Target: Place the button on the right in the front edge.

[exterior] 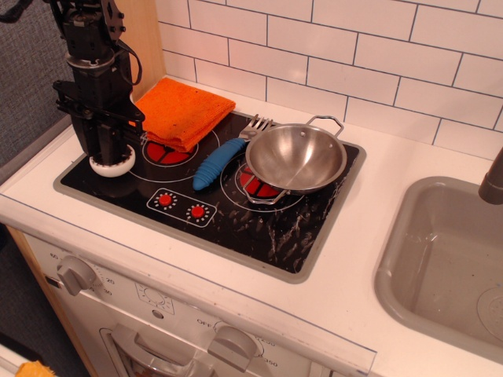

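The button [112, 168] is a small white mushroom half. It sits on the black cooktop near its left end, beside the left red burner circle. My gripper [108, 155] stands upright straight over it with its fingertips down at the button, hiding the button's top. The dark fingers merge into one mass, so I cannot tell whether they grip it. The front edge [173, 231] is the long grey rim strip along the near side of the cooktop, and nothing lies on it.
An orange cloth [179, 111] lies at the cooktop's back left. A blue-handled fork [218, 163] and a steel pan [295, 157] sit mid-cooktop. Two flat red dots [181, 206] are printed near the front. Grey oven knobs [76, 274] are below. A grey sink [448, 259] is at the right.
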You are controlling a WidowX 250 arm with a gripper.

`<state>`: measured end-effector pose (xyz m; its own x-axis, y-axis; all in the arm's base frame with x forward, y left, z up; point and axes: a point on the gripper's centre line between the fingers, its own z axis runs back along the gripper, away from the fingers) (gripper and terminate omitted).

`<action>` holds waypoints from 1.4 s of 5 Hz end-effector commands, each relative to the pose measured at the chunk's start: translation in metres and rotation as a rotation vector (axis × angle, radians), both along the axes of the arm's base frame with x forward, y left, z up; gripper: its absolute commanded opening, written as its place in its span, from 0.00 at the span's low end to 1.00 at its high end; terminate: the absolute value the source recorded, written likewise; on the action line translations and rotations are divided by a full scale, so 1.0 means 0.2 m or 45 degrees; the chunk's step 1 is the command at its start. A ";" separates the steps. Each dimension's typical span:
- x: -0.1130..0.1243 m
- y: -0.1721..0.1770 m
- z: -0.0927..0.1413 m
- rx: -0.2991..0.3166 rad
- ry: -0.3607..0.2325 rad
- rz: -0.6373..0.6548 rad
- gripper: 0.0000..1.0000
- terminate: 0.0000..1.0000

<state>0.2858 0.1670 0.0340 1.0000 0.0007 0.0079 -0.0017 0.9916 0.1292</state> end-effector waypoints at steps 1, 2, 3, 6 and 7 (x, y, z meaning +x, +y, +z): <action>0.02 -0.07 0.18 -0.006 -0.096 0.002 0.00 0.00; -0.05 -0.24 0.37 -0.011 -0.163 -0.022 0.00 0.00; -0.14 -0.45 0.36 -0.080 -0.133 -0.138 0.00 0.00; -0.27 -0.69 0.10 -0.036 0.005 -0.304 0.00 0.00; -0.24 -0.70 0.05 0.000 0.026 -0.326 0.00 0.00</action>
